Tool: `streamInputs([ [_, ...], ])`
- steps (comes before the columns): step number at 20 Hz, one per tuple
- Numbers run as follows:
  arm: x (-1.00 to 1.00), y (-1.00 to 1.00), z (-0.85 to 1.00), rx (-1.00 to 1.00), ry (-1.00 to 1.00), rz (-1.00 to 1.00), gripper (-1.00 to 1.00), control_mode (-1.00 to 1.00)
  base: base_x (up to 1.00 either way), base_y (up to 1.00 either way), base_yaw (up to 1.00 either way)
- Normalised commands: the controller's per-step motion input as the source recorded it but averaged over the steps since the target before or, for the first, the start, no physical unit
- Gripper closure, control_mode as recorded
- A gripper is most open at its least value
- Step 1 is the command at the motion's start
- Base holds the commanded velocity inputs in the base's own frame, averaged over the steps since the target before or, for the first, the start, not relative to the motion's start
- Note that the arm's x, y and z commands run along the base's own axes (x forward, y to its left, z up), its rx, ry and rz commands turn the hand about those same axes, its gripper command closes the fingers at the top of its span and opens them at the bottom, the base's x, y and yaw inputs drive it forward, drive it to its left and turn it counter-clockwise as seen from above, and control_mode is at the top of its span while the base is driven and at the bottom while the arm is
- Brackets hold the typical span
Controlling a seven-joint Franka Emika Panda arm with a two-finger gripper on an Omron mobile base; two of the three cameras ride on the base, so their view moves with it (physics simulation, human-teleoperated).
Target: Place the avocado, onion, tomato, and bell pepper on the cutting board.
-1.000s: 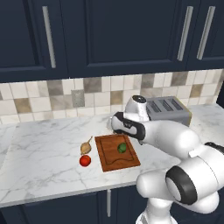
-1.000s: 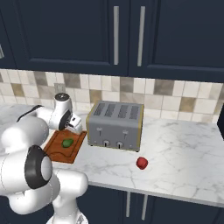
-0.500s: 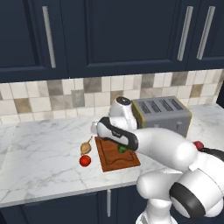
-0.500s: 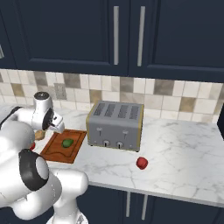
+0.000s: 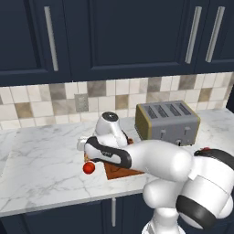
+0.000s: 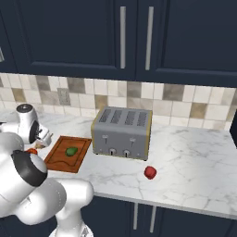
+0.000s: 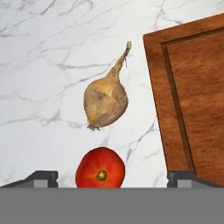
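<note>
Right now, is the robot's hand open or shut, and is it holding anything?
Gripper: open and holding nothing. It hangs over the tomato and the onion, which lie on the counter beside the cutting board.

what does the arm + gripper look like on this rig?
Glossy white arm built of fat rounded links, with dark grey to black bands at the joints and a round dark cap on the wrist. The gripper has two small dark grey, blocky finger tips. No cables can be made out, but there is small light lettering on the black band near the hand.
</note>
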Motion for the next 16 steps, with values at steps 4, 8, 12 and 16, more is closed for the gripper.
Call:
streamInputs([
  [4,-0.07,0.14,-0.12,0.0,0.0,0.02,-1.0,-1.0,0.0,0.0,0.0],
  [8,0.0,0.05,-0.13,-0.01,0.0,0.0,-1.0,-1.0,0.0,0.0,0.0],
  [12,-0.07,0.17,-0.25,-0.02,0.02,0.0,-1.0,-1.0,0.0,0.0,0.0],
  [16,-0.02,0.14,-0.2,0.0,0.03,0.0,-1.0,-1.0,0.0,0.0,0.0],
])
